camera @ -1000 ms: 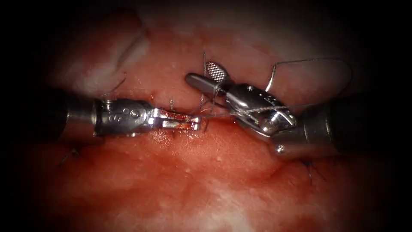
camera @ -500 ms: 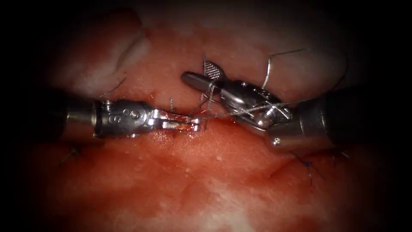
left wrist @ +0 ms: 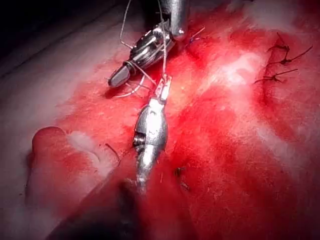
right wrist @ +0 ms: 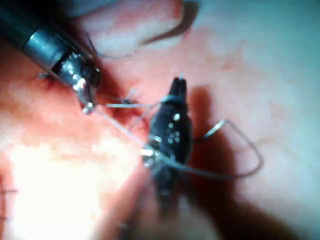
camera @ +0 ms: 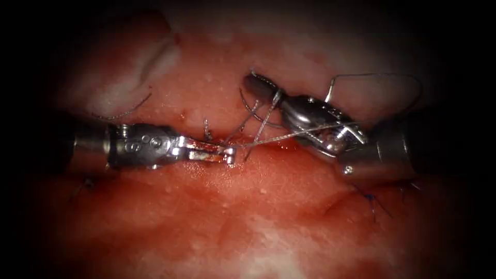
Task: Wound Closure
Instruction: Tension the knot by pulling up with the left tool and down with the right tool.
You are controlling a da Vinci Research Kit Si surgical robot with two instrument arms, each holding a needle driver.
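Thread [camera: 289, 135] in both closed claws, needle [camera: 372, 77] loose beyond.

The thin grey suture thread [camera: 289, 135] runs into the dark right edge; the blurred dark right needle driver [right wrist: 172, 131] possibly grips it, though this is unclear.

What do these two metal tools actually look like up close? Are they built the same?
They look alike except for the jaws. The left arm's hand and the right arm's hand each end a dark, round shaft. Ahead of the shaft sits a shiny silver wrist piece with small round pins or rivets, narrowing to two jaws, slim on the left hand, broader and rounded on the right. The left hand's jaws are smeared with red fluid. Thin metal cables show at the wrists.
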